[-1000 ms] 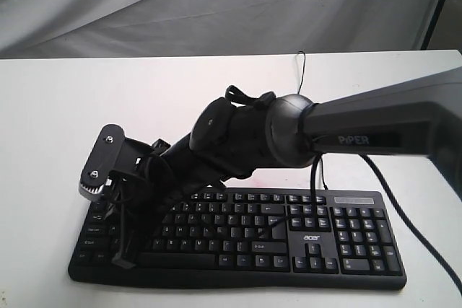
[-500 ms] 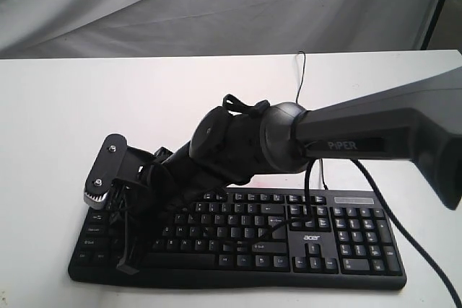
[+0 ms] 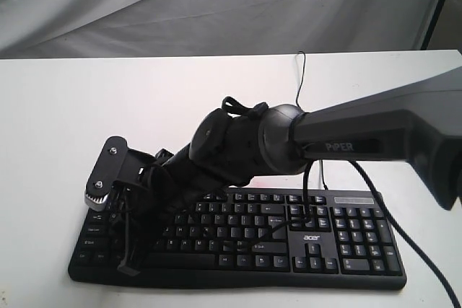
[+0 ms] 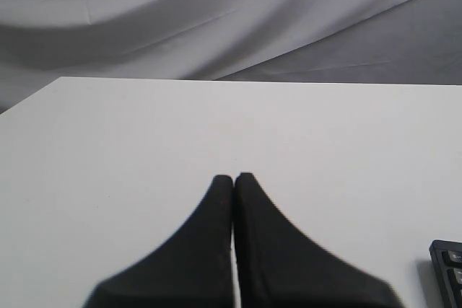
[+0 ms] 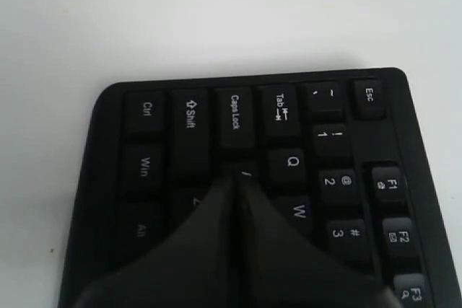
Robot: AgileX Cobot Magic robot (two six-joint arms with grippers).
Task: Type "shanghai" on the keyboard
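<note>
The black keyboard (image 3: 346, 239) lies along the near edge of the white table (image 3: 86, 99), its acer logo by the arrow keys. My right arm reaches across it to its left end. There my right gripper (image 3: 128, 265) is shut with nothing in it and points down at the keys. In the right wrist view the closed fingertips of the right gripper (image 5: 234, 178) rest over the key just past Caps Lock on the keyboard (image 5: 188, 117), hiding its letter. My left gripper (image 4: 233, 177) is shut and empty over bare table, with a keyboard (image 4: 449, 268) corner beside it.
The keyboard's thin black cable (image 3: 299, 77) runs back over the table. A cable from my right arm (image 3: 312, 192) hangs over the keys near the arrow block. Grey cloth (image 3: 216, 5) hangs behind the table. A dark stand leg (image 3: 437, 5) shows at the far right.
Over the last second my right arm has dropped a little, bringing the shut gripper lower over the keyboard's left end. In the last half second it has hardly moved.
</note>
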